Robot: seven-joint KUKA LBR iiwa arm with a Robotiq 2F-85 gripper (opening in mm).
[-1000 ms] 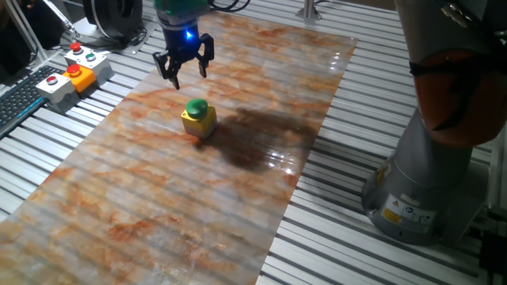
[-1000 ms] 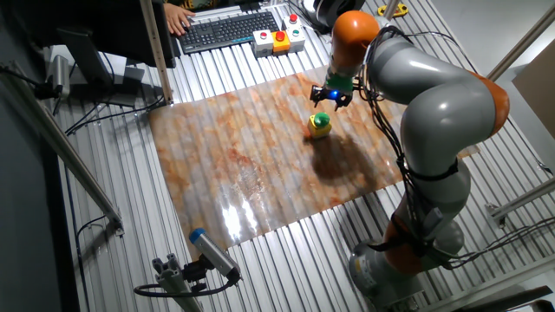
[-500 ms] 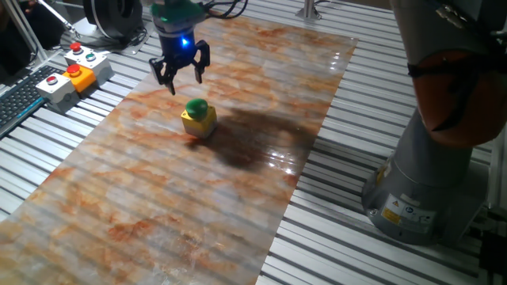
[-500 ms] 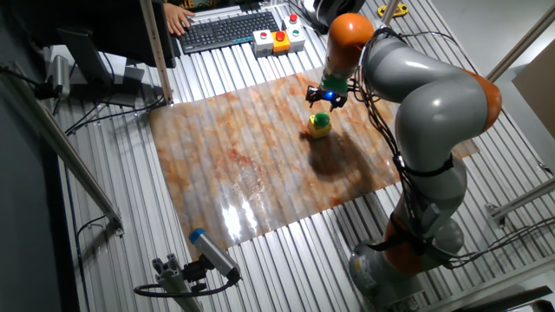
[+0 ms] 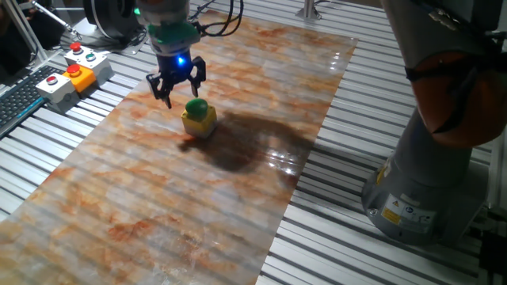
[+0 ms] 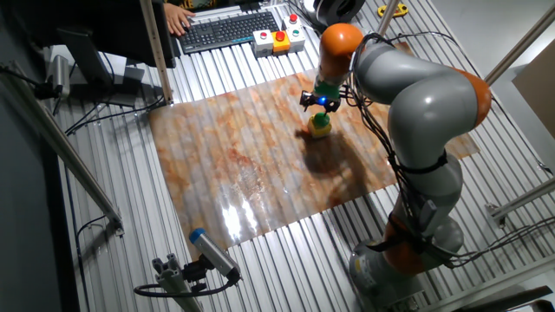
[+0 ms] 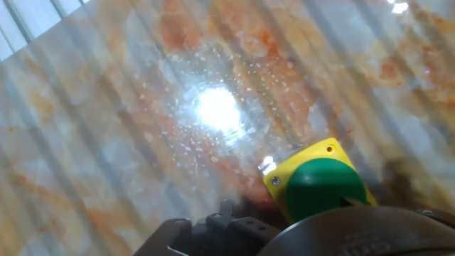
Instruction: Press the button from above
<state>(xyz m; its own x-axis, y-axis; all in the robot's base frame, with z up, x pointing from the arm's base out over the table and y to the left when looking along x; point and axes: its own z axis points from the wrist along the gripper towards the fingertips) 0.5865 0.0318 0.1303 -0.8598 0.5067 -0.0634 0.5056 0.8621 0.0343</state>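
Note:
The button point(image 5: 197, 106) is a green dome on a small yellow box point(image 5: 200, 123), standing on the marbled mat. My gripper point(image 5: 177, 84) hangs just above and to the back left of it, with a blue light lit on the hand. Its fingers point(image 5: 166, 93) are spread with a gap between them and hold nothing. In the other fixed view the gripper point(image 6: 317, 102) sits right above the button point(image 6: 320, 122). In the hand view the button point(image 7: 323, 187) lies at the lower right, partly hidden behind the dark hand body.
The marbled mat point(image 5: 238, 198) covers a slatted metal table. Control boxes with red buttons point(image 5: 70, 73) and a keyboard point(image 6: 230, 30) lie at the back. The robot's grey base point(image 5: 420, 182) stands beside the mat. A bright light reflection point(image 7: 217, 108) shows on the mat.
The gripper has moved down and a little to the left, closer to the button. The button has not moved.

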